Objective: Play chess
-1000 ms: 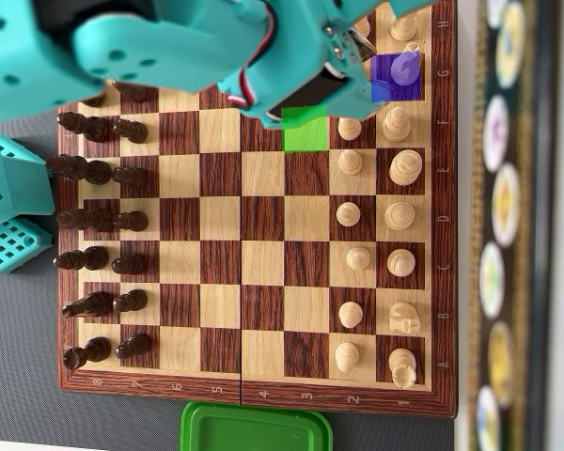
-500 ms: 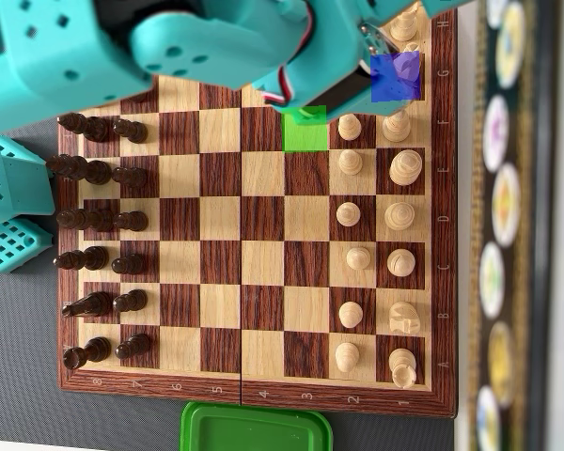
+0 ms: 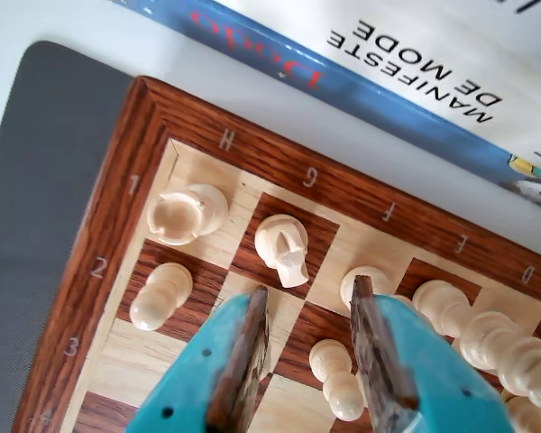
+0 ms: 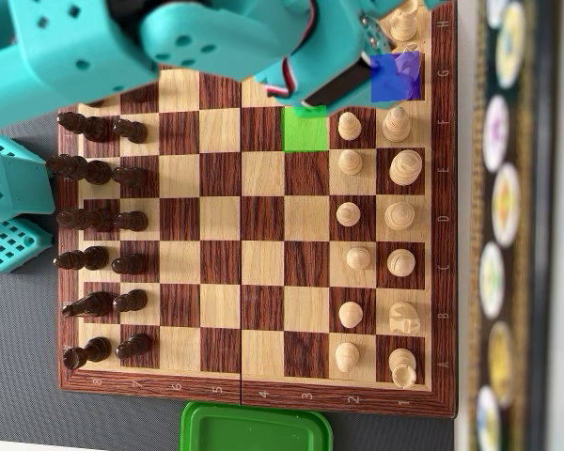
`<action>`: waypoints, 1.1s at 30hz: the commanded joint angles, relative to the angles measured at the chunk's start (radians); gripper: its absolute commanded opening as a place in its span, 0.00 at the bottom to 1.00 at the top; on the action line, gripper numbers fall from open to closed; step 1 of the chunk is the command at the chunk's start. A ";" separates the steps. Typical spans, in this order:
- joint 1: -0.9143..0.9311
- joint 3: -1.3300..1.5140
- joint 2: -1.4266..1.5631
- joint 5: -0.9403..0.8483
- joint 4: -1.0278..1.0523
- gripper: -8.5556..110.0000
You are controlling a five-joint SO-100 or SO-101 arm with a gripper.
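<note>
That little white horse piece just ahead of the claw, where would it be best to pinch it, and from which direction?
Probably best from straight above, with the fingers closing on the flat sides of the white knight. It stands upright on its dark square, with the rook on one side and another white piece on the other, so there is little room to come in sideways. The gripper is open, just short of it.
</note>
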 commanded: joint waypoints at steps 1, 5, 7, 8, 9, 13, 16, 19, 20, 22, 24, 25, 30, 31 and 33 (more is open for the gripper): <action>-0.005 -0.057 0.012 0.002 -0.005 0.20; -0.005 -0.058 0.011 0.000 -0.003 0.20; -0.002 -0.057 0.011 -0.002 -0.005 0.20; -0.002 -0.057 0.009 -0.002 -0.005 0.20; -0.002 -0.055 0.009 -0.003 -0.006 0.20; -0.002 -0.075 -0.031 0.003 -0.006 0.20; 0.003 -0.117 -0.066 -0.003 0.002 0.20; 0.008 -0.133 -0.078 -0.003 0.002 0.20; 0.008 -0.132 -0.078 -0.003 0.002 0.20; 0.008 -0.132 -0.084 -0.003 0.002 0.20; 0.006 -0.132 -0.087 -0.002 -0.002 0.20; 0.006 -0.132 -0.089 -0.002 -0.002 0.20; 0.008 -0.129 -0.091 -0.003 -0.003 0.20; 0.008 -0.129 -0.091 -0.002 -0.005 0.20; 0.006 -0.129 -0.091 0.000 -0.006 0.20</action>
